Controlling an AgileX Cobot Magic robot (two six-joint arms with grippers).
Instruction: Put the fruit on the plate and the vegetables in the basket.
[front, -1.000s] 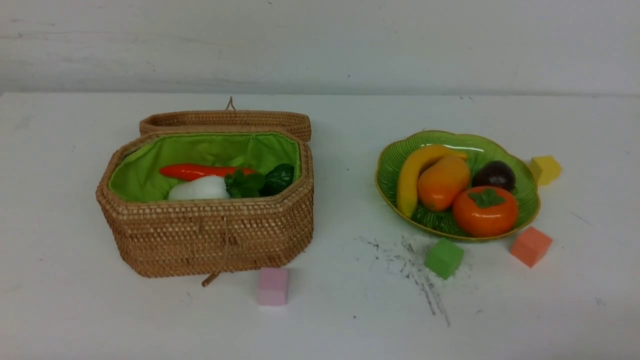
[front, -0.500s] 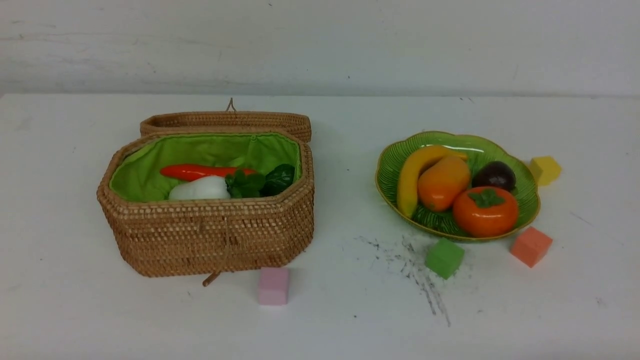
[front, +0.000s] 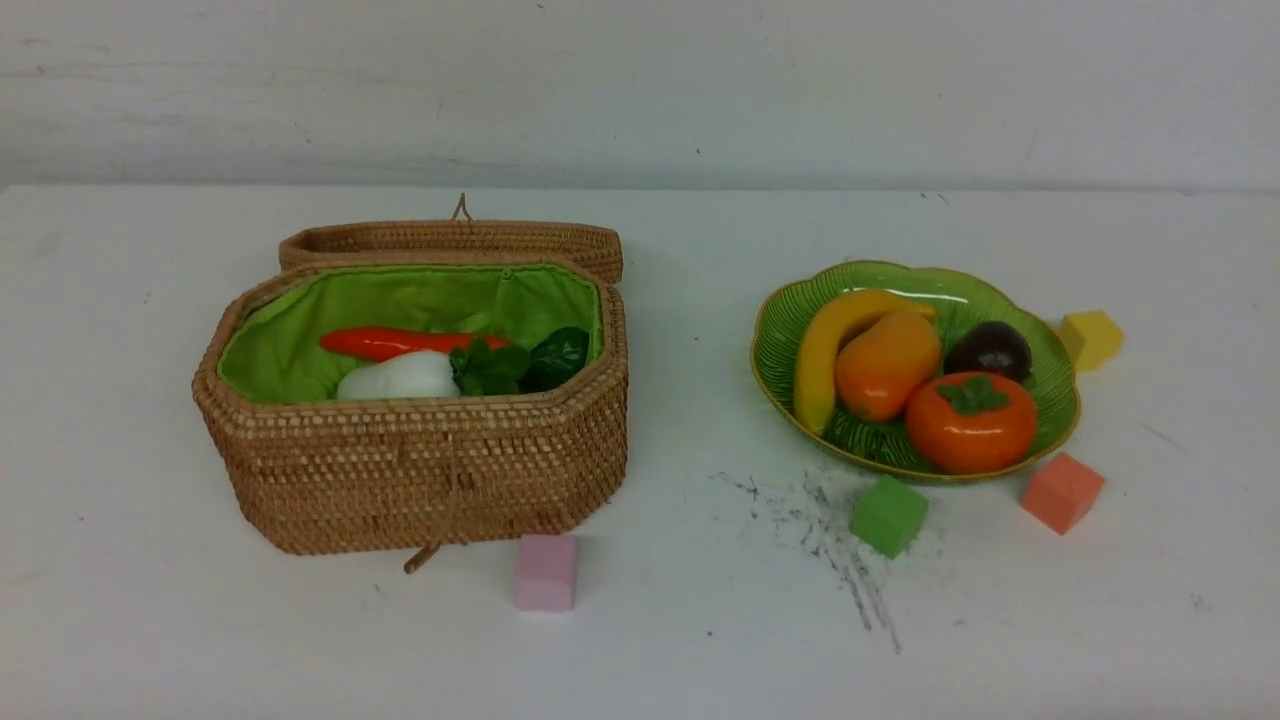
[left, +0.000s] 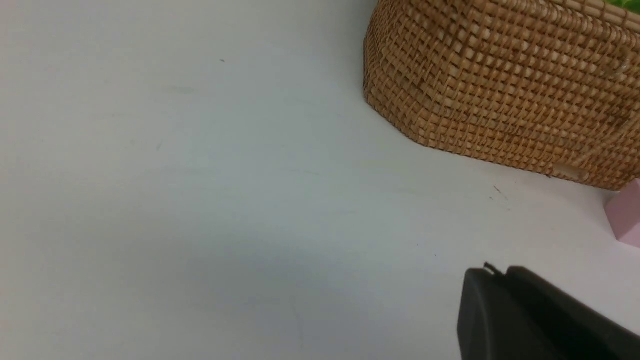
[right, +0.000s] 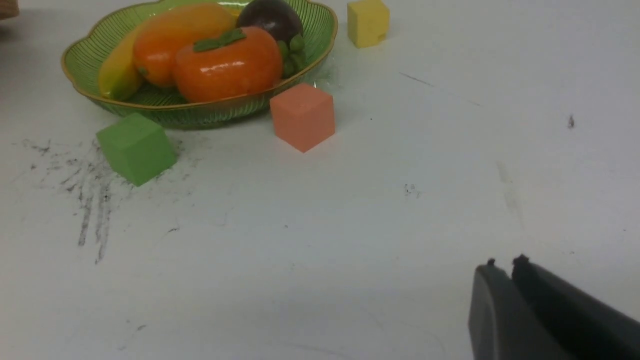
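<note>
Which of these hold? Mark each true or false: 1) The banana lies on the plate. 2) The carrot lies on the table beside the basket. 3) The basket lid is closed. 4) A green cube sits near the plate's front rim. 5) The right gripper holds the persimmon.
1) True: the banana lies on the plate.
2) False: the carrot lies inside the basket.
3) False: the lid is swung open behind the basket.
4) True: the green cube sits on the table there.
5) False: the right gripper is shut and empty; the persimmon rests on the plate.
</note>
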